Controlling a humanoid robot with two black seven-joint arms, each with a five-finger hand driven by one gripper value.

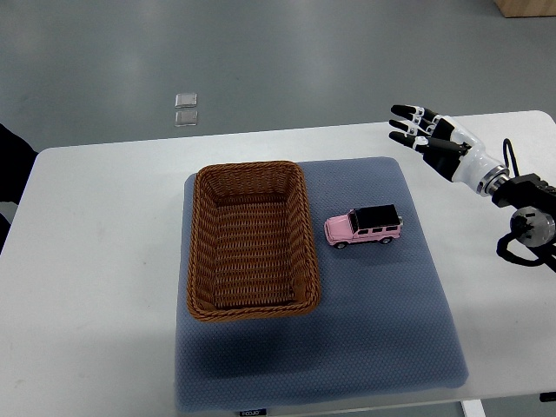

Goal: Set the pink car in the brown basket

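Right robot hand open, empty, beyond the mat's far right corner; pink car beside brown basket on blue mat.

Pink car with black roof, brown woven basket, blue-grey mat.

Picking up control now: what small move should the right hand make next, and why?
Probably bring the right hand down and toward the pink car. The hand is open and holds nothing, up beyond the blue mat's far corner, while the car sits on it beside the empty brown basket.
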